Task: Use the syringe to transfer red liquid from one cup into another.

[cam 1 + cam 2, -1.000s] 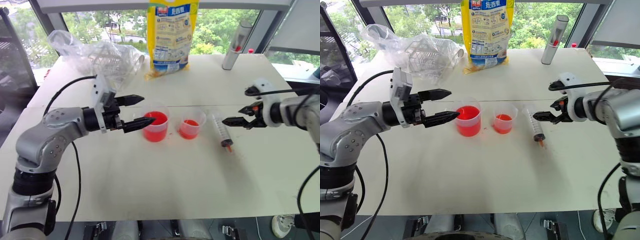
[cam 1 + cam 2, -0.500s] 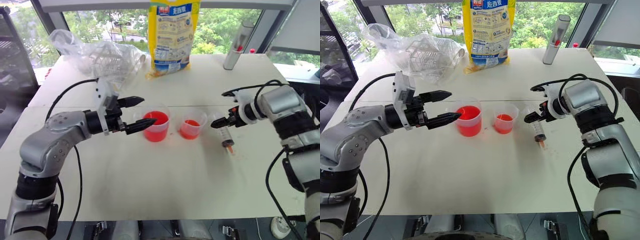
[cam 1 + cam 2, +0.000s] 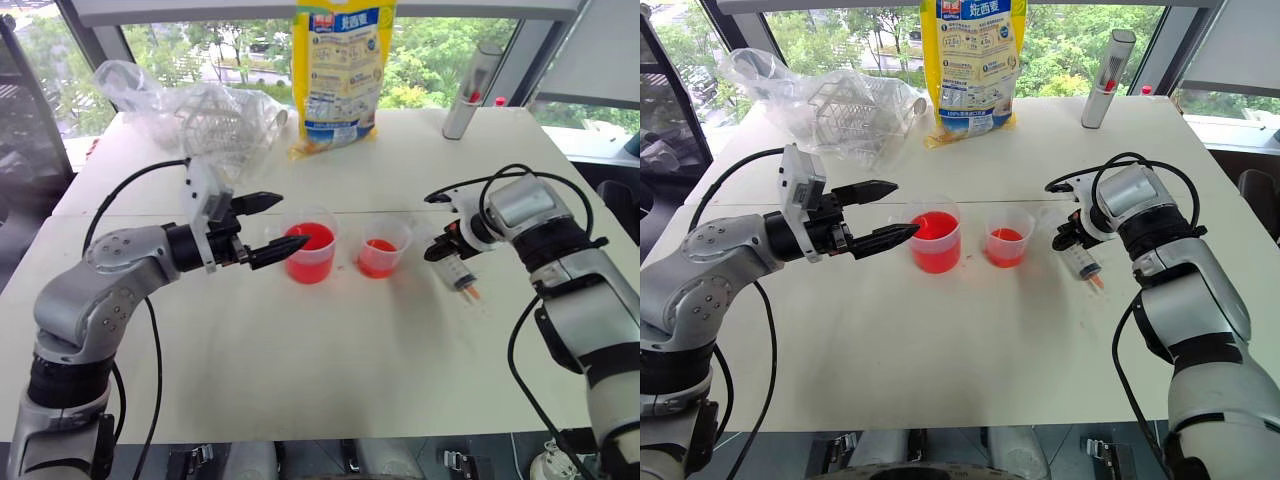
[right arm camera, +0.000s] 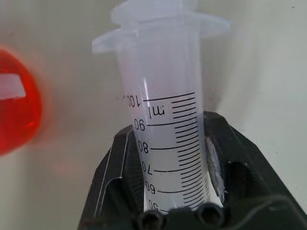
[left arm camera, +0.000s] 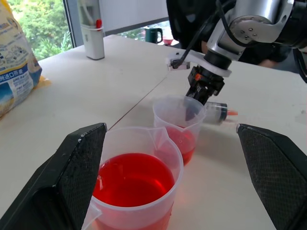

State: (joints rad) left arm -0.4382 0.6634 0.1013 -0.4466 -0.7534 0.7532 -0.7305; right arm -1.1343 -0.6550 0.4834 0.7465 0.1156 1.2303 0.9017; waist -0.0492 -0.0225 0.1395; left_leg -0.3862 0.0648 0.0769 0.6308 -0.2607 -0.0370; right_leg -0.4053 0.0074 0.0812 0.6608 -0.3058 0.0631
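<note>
Two cups: the wide beaker [image 3: 311, 252] and the narrow cup [image 3: 380, 255] stand side by side mid-table, both holding red liquid [image 5: 133, 179].
Surroundings: a yellow bag [image 3: 343, 70], a crumpled clear plastic bag [image 3: 195, 115] and a grey bottle [image 3: 472, 92] sit along the far edge, well apart from the cups.
Syringe: the syringe [image 3: 462, 270] lies on the table just right of the narrow cup.
Right gripper [image 3: 438, 249]: clenched on the syringe barrel; a second ago it hung spread and clear to the right.
Left gripper [image 3: 275, 225]: spread wide beside the beaker, as before.
</note>
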